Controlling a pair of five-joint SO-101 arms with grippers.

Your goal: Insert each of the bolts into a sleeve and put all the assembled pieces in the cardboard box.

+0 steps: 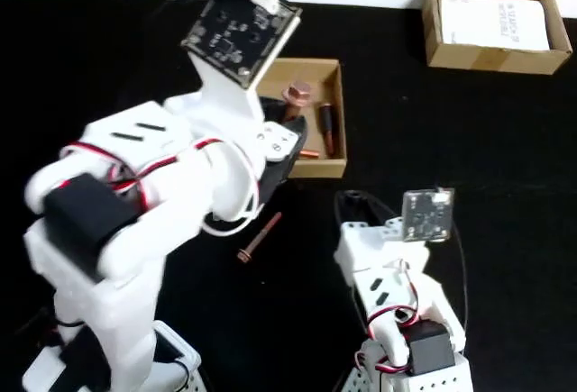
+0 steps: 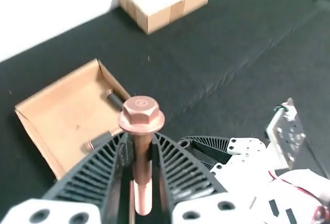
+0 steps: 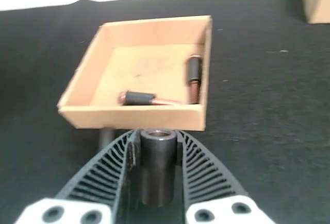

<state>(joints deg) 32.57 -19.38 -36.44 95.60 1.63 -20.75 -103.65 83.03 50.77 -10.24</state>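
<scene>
The left gripper (image 2: 140, 140) is clamped on the shank of a copper hex-headed bolt (image 2: 141, 116), held over the shallow brown cardboard box (image 1: 317, 168). The right gripper (image 3: 158, 137) is closed around a black cylindrical sleeve (image 3: 157, 175) just near of the box. Two assembled pieces (image 3: 138, 98) lie inside the box. A loose copper bolt (image 1: 259, 236) lies on the black table (image 1: 469, 140), nearer than the box.

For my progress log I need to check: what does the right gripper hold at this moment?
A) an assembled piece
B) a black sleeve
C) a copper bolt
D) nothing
B: the right gripper is shut on a black sleeve with its open end showing, while the copper bolt sits in the left gripper.
</scene>
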